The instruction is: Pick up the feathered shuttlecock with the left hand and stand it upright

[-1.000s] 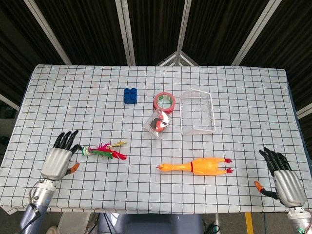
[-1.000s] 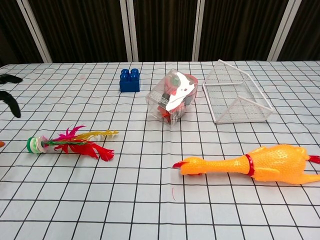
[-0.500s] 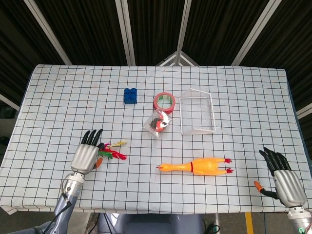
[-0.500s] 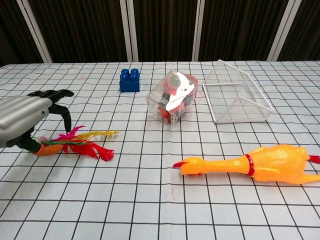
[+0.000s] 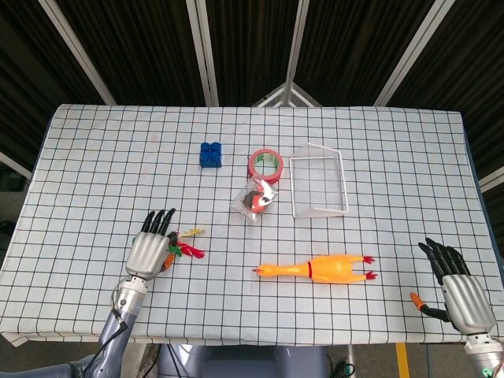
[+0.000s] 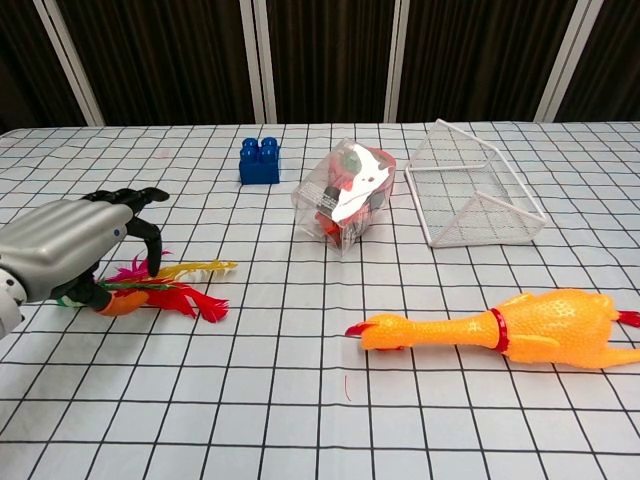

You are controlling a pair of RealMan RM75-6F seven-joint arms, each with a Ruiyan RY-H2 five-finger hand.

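The feathered shuttlecock (image 5: 187, 250) (image 6: 190, 298) lies on its side on the checked cloth at the front left, its red, green and yellow feathers pointing right. My left hand (image 5: 150, 250) (image 6: 70, 240) hovers over its base end, fingers arched down across the feathers and the orange-tipped thumb at the near side. The base is hidden under the hand, and I cannot see a closed grip. My right hand (image 5: 461, 295) hovers at the front right corner, fingers spread and empty; it shows only in the head view.
A yellow rubber chicken (image 5: 319, 269) (image 6: 500, 325) lies right of centre at the front. Behind it are a clear bag (image 5: 256, 201) (image 6: 345, 195), a white wire basket (image 5: 318, 185) (image 6: 475, 195), a red tape roll (image 5: 266, 164) and a blue block (image 5: 210, 153) (image 6: 259, 162).
My left hand has moved right from beside the shuttlecock's base to lie over it, fingers now across the feathers. The shuttlecock and the right hand have not moved.
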